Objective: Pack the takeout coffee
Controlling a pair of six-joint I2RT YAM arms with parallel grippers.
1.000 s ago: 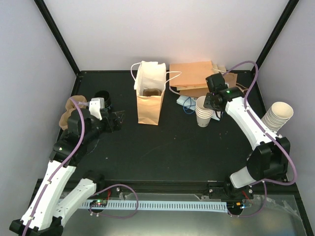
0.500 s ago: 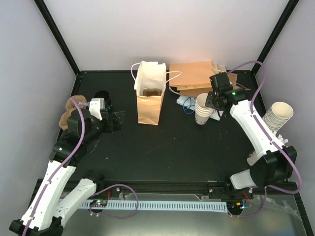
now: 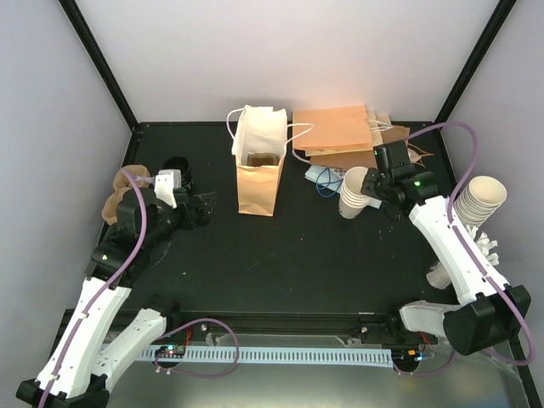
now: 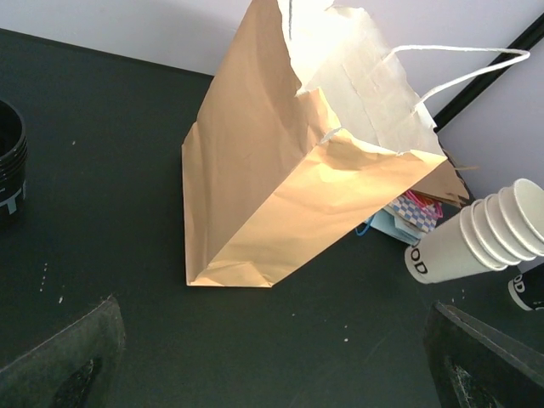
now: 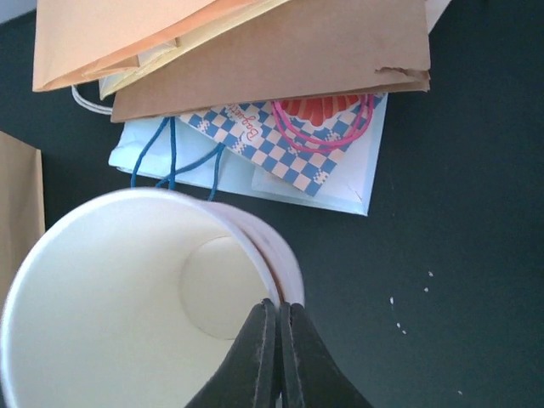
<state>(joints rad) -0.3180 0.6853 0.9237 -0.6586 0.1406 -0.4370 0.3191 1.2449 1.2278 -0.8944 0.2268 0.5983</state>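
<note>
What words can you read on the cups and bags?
"OD": black letters, read sideways, on the bottom cup of the cup stack; any further letters are hidden.
Checkered bag: red script, too blurred to read.
Black stack: white label, too small to read.
Brown bag: no words.

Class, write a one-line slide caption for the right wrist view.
Right gripper pinches the rim of the top stacked cup, flat paper bags lying beyond.
</note>
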